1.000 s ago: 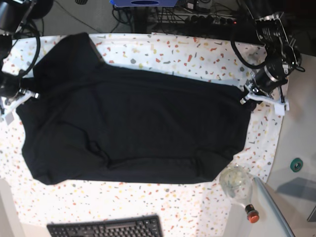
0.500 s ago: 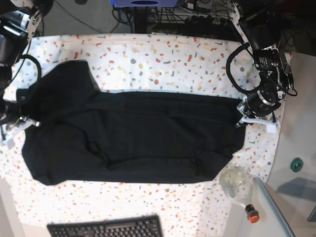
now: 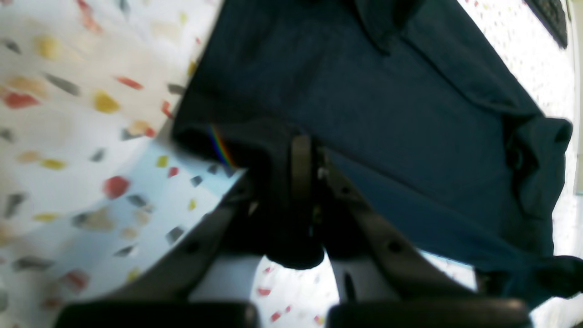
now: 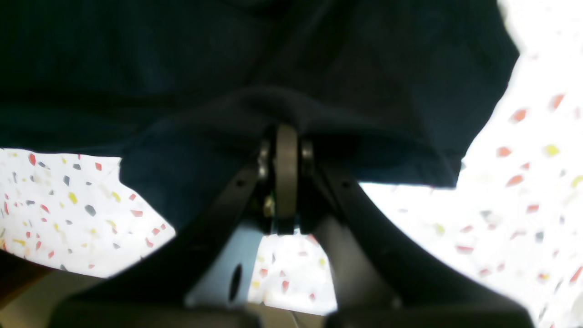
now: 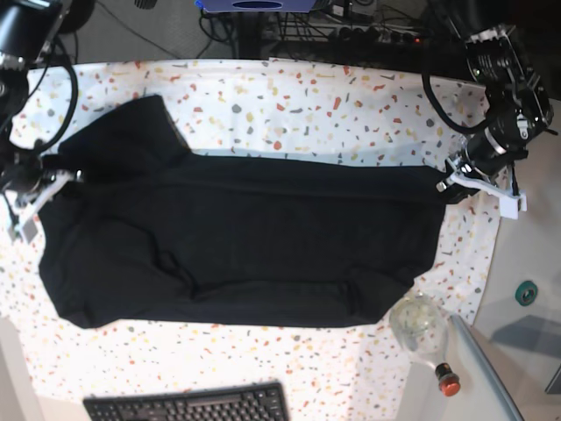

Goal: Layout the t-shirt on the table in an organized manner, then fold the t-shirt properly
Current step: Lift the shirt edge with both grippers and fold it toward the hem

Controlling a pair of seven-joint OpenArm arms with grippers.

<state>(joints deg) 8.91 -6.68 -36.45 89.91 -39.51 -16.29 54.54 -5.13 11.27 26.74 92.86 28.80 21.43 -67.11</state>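
Shirt stretched between two pinching grippers

Table [image 5: 289,96], terrazzo-speckled, carries the black t-shirt [image 5: 245,246] spread wide across its middle. Left gripper [image 3: 303,150] is pressed together on a fold at one end; right gripper [image 4: 286,150] pinches fabric at the opposite end. Keyboard [image 5: 188,406] lies near the table's front edge.

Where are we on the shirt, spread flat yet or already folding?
Mostly spread: the t-shirt lies wide across the table, though its lower edge looks rumpled. In hand: the left gripper and right gripper each pinch an opposite end of the cloth, pulling it taut. Left: flattening, then all folds; none visible yet.
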